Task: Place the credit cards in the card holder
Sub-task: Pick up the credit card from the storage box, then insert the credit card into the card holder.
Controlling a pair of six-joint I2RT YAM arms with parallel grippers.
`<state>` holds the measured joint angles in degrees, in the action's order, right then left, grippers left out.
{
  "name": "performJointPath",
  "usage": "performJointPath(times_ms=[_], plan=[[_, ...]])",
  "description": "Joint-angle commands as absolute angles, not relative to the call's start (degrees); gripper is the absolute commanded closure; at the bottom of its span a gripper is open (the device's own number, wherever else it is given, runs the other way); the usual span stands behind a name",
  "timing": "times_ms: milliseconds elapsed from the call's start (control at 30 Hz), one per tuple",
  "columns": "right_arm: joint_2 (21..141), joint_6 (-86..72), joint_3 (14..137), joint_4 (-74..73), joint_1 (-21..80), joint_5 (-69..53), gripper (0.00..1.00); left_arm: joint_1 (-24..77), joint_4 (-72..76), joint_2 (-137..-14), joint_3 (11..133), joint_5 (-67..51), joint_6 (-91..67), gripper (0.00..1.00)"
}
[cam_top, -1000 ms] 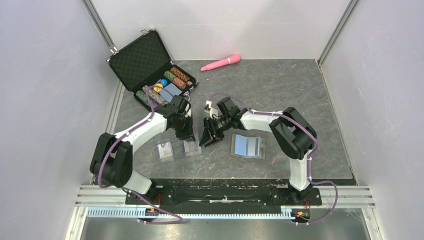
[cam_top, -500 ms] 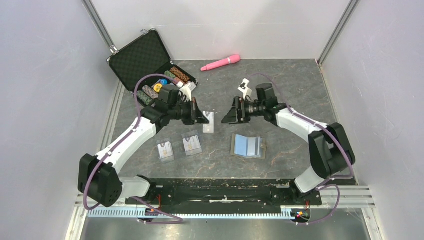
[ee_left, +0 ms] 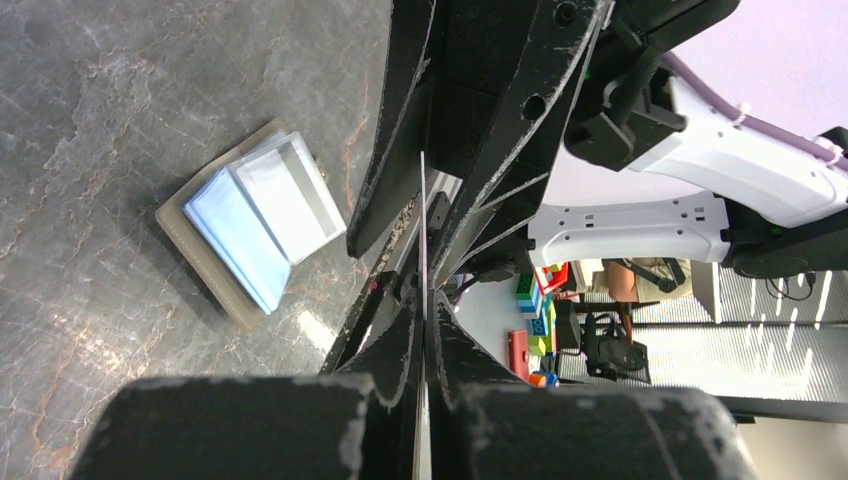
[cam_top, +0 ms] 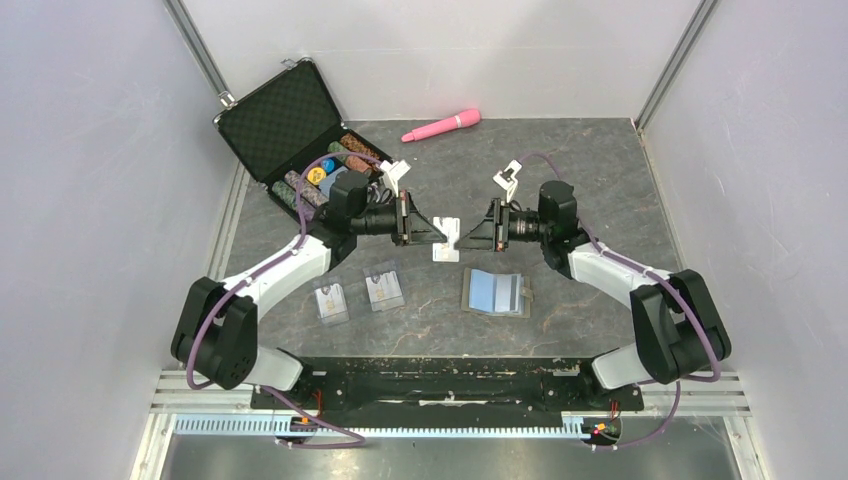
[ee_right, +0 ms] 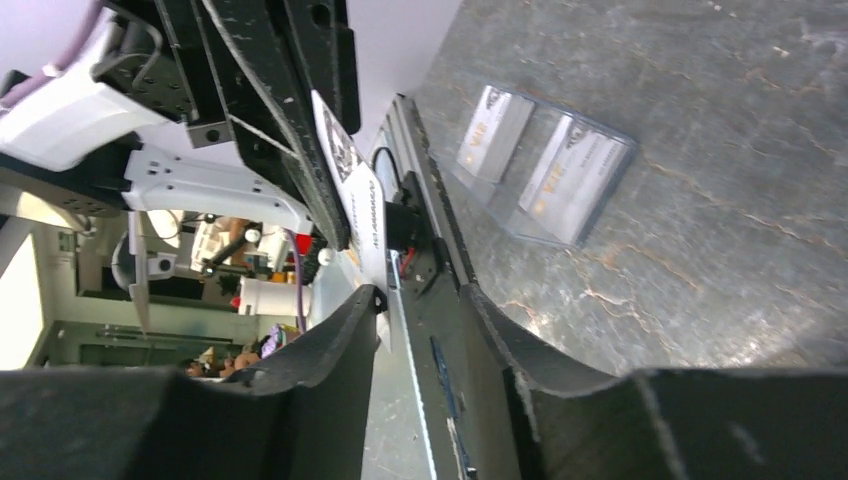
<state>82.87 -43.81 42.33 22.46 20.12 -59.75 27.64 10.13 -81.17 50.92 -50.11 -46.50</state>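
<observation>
**Step in hand (judged):** mid-air transfer of one credit card from the left gripper to the right gripper.

**State:**
- The left gripper is clamped on the card, which is held above the table between the two arms.
- The right gripper's jaws stand partly parted on either side of the card's free edge. Whether a pad already touches it cannot be told from these views.

**Procedure:**
1. Centre the free edge between the right jaws.
2. Close the right jaws fully.
3. Only then release the left gripper.

Keep the card's plane parallel to the pads (a thin card is likely to bend or slip if pinched askew).

**Appearance:**
- The card is pale and thin, with dark print on one face.
- The card holder lies open on the table near the grippers, on the side towards the arm bases, with its light-blue lining facing up.
- Two more cards lie side by side, well to the holder's left.
</observation>
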Motion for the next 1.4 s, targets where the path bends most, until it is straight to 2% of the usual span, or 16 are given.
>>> performJointPath(times_ms=[0, 200, 333, 367, 467, 533, 567, 700, 767, 1100, 1367], plan=[[82.29, -56.55, 39.6, 42.98, 20.13, -62.24, 0.65, 28.34, 15.46, -81.06, 51.97, -53.7, -49.02, 0.98], [84.74, -67.64, 37.76, 58.12, 20.3, -62.47, 0.75, 29.26, 15.47, -80.88, 51.25, -53.71, -49.13, 0.96], [86.54, -74.27, 36.6, 67.6, 20.6, -63.25, 0.98, 29.76, 15.42, -80.73, 50.91, -53.44, -49.22, 0.93], [86.79, -75.02, 36.36, 68.65, 20.63, -63.49, 1.0, 29.77, 15.46, -80.69, 50.92, -53.28, -49.22, 0.91], [86.3, -73.49, 35.8, 66.72, 20.65, -63.68, 1.0, 29.79, 15.07, -80.51, 50.8, -52.11, -49.0, 0.77], [85.38, -68.73, 36.09, 60.16, 20.57, -63.52, 1.0, 29.79, 14.55, -80.41, 50.8, -51.17, -48.66, 0.67], [84.78, -65.24, 36.72, 54.62, 20.48, -63.27, 1.0, 29.79, 13.88, -80.34, 50.91, -50.59, -48.33, 0.65], [82.53, -35.23, 44.06, 13.06, 19.65, -57.2, 1.0, 29.92, 9.41, -81.4, 51.66, -48.63, -46.12, 0.65], [82.92, -26.9, 46.84, 1.42, 18.93, -54.6, 1.0, 30.46, 4.92, -82.2, 52.3, -46.09, -43.62, 0.65], [81.54, -15.04, 41.44, -19.19, 7.66, -47.55, 1.0, 38.56, -22.89, -97.18, 65.73, -34.06, -29.95, 0.71], [81.99, -12.73, 39.74, -22.51, 4.88, -46.8, 1.0, 42.53, -32.87, -107.56, 75.76, -27.63, -26.13, 0.77]])
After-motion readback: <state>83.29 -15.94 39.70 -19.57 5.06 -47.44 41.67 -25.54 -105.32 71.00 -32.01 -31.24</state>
